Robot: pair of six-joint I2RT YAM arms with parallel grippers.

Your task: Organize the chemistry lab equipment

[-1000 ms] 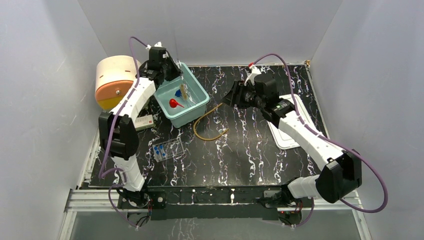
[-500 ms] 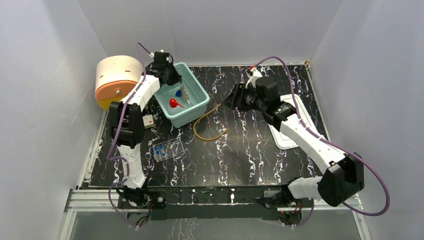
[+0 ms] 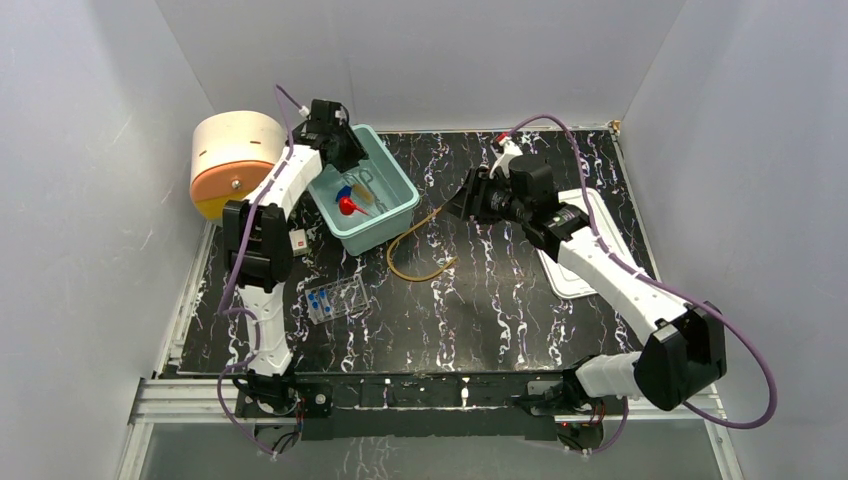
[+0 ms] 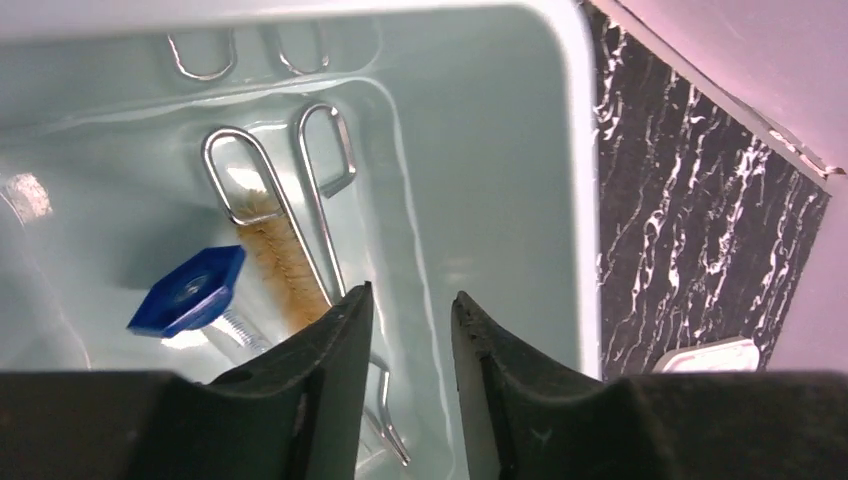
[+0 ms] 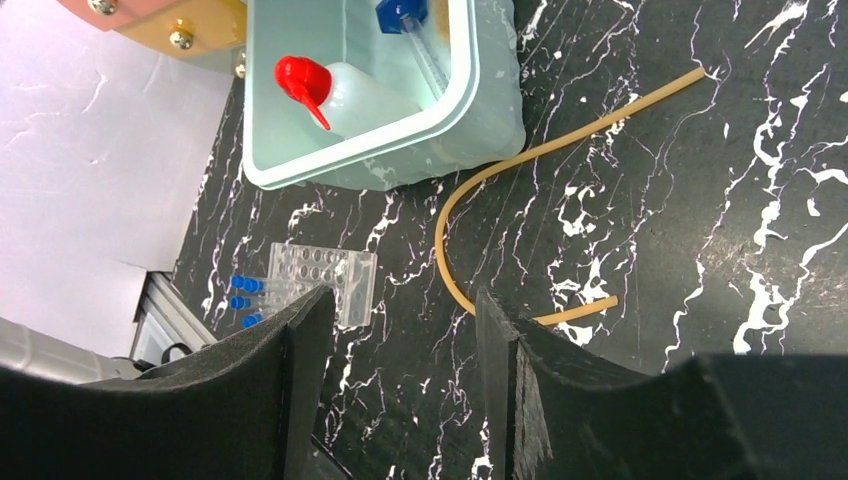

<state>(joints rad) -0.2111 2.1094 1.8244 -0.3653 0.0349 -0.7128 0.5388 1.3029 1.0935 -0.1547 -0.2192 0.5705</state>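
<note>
Since the earlier frames the left arm has been folding its elbow inward and bringing the left end effector [image 4: 410,300] low over the far end of the teal bin [image 3: 396,166]. The metal tongs [image 4: 320,215] that were hanging from it are now lying on the bin floor. Its fingers are standing slightly apart with nothing between them, directly above the tongs, a brush [image 4: 272,262] and the blue end of the measuring cylinder. The squeeze bottle [image 5: 350,100] is also lying in the bin. The right end effector [image 5: 400,295] is hovering above the worktop [image 3: 500,300], with its fingers spread wide and gripping nothing. The tubing [image 5: 443,235] is lying loose on the worktop between the bin and the right end effector, so the right arm is the nearer one. The tubing is lying to that end effector's left and toward the arm bases. Its straight run is angling from the far right toward the near left, then hooking back into an open loop. In the right wrist view the loop's bend is showing in the gap beyond the fingertips, so the pick is probably calling for fingers set across the run. The rack [image 5: 320,275] with its blue-capped vials [image 5: 240,285] is lying nearer the left arm's base, well apart from both end effectors.
</note>
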